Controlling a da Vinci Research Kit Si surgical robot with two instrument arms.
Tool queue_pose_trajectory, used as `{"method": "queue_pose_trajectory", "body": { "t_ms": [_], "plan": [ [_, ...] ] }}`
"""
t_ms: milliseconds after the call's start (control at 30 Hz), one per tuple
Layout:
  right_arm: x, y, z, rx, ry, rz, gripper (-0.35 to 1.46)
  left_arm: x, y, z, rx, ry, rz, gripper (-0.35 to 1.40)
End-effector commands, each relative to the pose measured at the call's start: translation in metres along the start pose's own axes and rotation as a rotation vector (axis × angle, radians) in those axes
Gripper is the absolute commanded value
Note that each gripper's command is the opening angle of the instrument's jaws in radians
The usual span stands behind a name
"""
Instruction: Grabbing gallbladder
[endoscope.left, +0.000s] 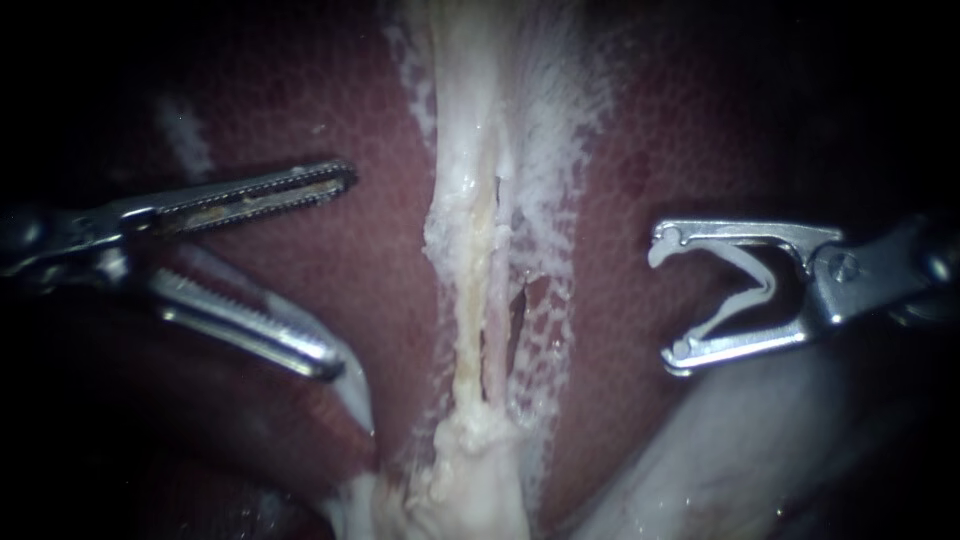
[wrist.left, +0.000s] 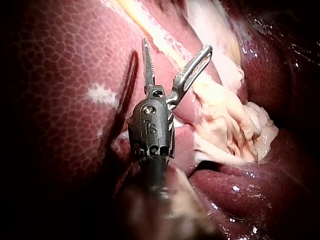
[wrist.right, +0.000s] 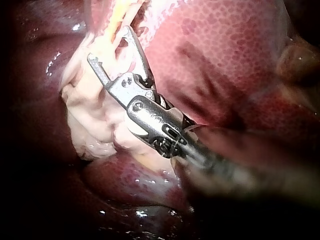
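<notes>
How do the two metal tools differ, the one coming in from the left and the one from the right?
The left instrument has long, straight, toothed jaws; the right instrument has shorter, smooth jaws with hooked ends. The left instrument's jaws gape open and empty, while the right instrument's hold a pale clip between them. Both are shiny metal, and neither grips tissue.

Red honeycomb-mottled liver (endoscope.left: 330, 260), creamy tissue strand (endoscope.left: 470, 250), white clip (endoscope.left: 765, 280), silver right instrument (endoscope.left: 668, 300)

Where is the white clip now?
Endoscope view: the white V-shaped clip sits inside my right instrument's end effector, right of the pale tissue band, over red liver.
</notes>
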Motion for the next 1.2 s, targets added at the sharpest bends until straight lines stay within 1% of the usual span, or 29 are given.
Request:
{"method": "queue_pose_trajectory", "body": {
  "t_ms": [33,133,167,200,300,367,467,633,733,867,1000,1067,1167,1200],
  "plan": [
    [0.0,0.0,0.0,0.0,0.0,0.0,0.59,0.0,0.0001,0.0004,-0.006,0.007,-0.011,0.94],
    [0.0,0.0,0.0,0.0,0.0,0.0,0.59,-0.0001,0.0001,0.0015,-0.018,0.026,-0.035,0.94],
    [0.0,0.0,0.0,0.0,0.0,0.0,0.59,-0.0001,0.0001,0.0018,-0.02,0.029,-0.041,0.93],
    [0.0,-0.0001,0.0,0.0,0.0,0.0,0.59,-0.0001,0.0001,0.0022,-0.024,0.034,-0.059,0.93],
    [-0.0001,-0.0001,0.0001,0.0,0.0,-0.001,0.6,0.0001,0.0001,0.0031,-0.031,0.045,-0.075,0.91],
    [-0.0001,-0.0001,0.0001,0.0,0.0,-0.001,0.6,0.0002,0.0002,0.0035,-0.034,0.044,-0.074,0.89],
    [-0.0001,-0.0001,0.0001,0.0,0.0,-0.001,0.6,0.0006,0.0003,0.0041,-0.039,0.055,-0.084,0.88],
    [-0.0001,-0.0001,0.0001,0.0,0.0,-0.001,0.6,0.0018,0.0005,0.005,-0.047,0.069,-0.089,0.86],
    [-0.0001,0.0,0.0001,0.0,0.0,-0.001,0.6,0.0023,0.0008,0.0056,-0.051,0.072,-0.093,0.84],
    [-0.0001,0.0,0.0001,0.0,0.0,-0.001,0.6,0.0025,0.001,0.0063,-0.055,0.074,-0.099,0.83],
    [-0.0001,0.0,0.0001,0.0,0.0,-0.001,0.6,0.0024,0.0012,0.0069,-0.06,0.079,-0.111,0.74],
    [-0.0001,0.0,0.0002,0.0,0.0,-0.001,0.6,0.0025,0.0014,0.0071,-0.061,0.078,-0.128,0.71],
    [-0.0001,0.0,0.0002,-0.001,0.0,-0.001,0.6,0.0031,0.0021,0.0072,-0.064,0.086,-0.138,0.61],
    [-0.0001,0.0,0.0002,-0.001,0.0,-0.001,0.6,0.0033,0.0023,0.0072,-0.071,0.088,-0.144,0.57]
  ]
}}
